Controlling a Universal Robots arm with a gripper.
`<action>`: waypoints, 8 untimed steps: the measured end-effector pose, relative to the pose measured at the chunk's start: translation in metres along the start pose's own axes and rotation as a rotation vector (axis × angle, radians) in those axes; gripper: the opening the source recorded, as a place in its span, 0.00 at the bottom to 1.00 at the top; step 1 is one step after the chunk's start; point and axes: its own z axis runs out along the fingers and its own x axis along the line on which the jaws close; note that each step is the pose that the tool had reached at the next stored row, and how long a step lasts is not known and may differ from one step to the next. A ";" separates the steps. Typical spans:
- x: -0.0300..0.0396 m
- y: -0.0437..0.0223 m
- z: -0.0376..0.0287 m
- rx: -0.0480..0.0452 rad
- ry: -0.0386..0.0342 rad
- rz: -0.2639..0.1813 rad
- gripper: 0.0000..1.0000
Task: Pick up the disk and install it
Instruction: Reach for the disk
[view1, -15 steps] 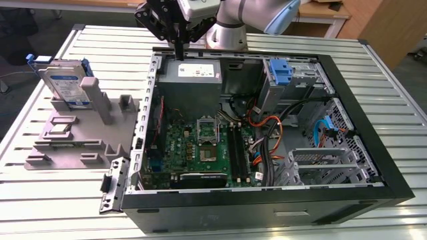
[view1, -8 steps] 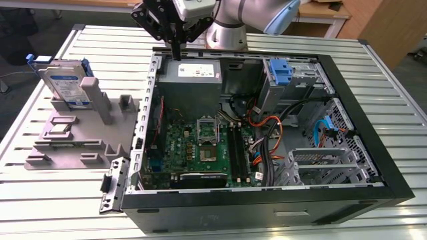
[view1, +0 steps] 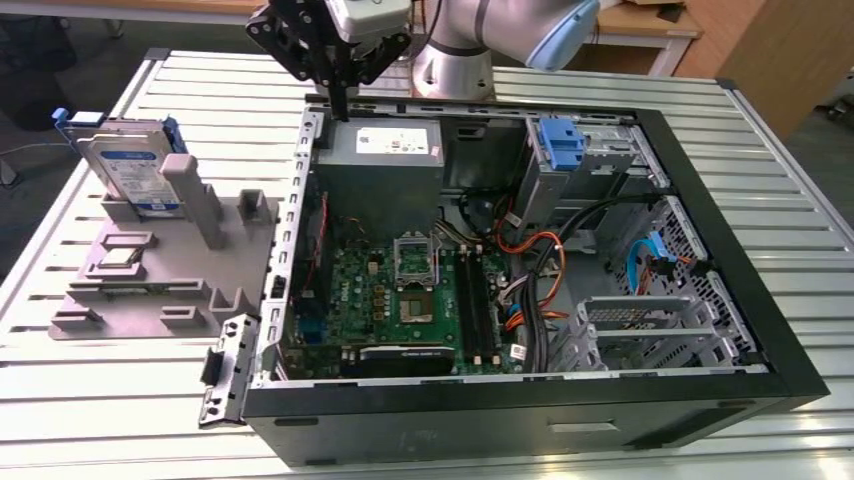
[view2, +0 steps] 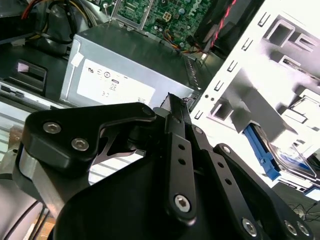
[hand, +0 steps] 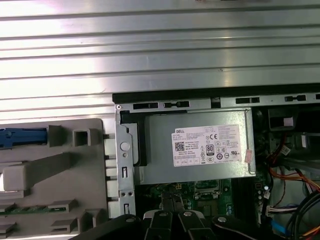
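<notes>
One disk (view1: 130, 168) stands upright in its grey stand (view1: 147, 300) outside the computer case (view1: 534, 425), presumably so its top edge is free to grasp. My gripper (view1: 339, 108) hangs over the case's power supply (view1: 384, 148), fingers (view2: 174, 120) pressed together, holding nothing.

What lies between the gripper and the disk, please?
In the exterior view, bare slatted table lies between the gripper and the disk, which stands in the grey holder.
</notes>
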 end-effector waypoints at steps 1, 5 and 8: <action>0.0019 -0.0001 0.0000 0.0000 -0.0001 0.000 0.10; 0.0088 -0.0007 0.0001 -0.0001 -0.0003 0.000 0.10; 0.0129 -0.0010 0.0000 0.0000 -0.0004 0.000 0.10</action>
